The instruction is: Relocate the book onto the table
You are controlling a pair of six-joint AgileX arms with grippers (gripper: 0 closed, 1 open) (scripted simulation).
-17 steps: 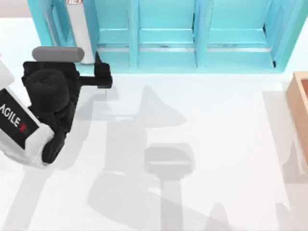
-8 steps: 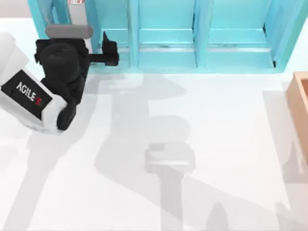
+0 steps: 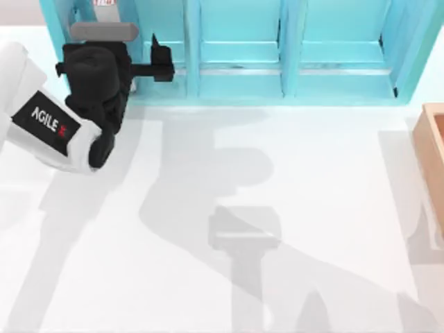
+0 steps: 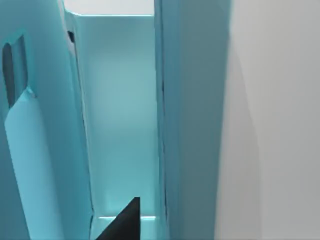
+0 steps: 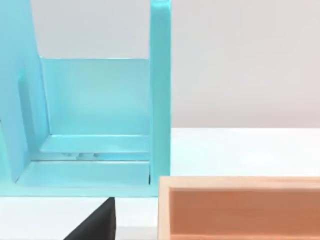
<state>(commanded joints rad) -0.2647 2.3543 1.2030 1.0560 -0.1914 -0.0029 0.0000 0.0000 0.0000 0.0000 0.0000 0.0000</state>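
Observation:
The book (image 3: 105,7) stands upright in the leftmost compartment of the light-blue shelf (image 3: 239,83), at the back left of the white table (image 3: 312,194). I see only its far end with the small red-white mark; my left arm covers the rest. My left gripper (image 3: 139,67) is open and reaches into that compartment. One black finger (image 3: 161,59) shows to the right of the book, apart from it, and the other is hidden under the wrist. In the left wrist view the fingertip (image 4: 125,222) points into the teal compartment. My right gripper (image 5: 95,225) hangs near the shelf's right end.
A tan wooden box (image 3: 433,159) stands at the table's right edge, also close in front of the right wrist as the box (image 5: 240,207). The shelf's dividers (image 3: 192,48) split it into several bays. Arm shadows fall across the white table in front of the shelf.
My left arm has moved toward the back of the table, up to the shelf. Its visible finger has gone from in front of the shelf into the leftmost compartment.

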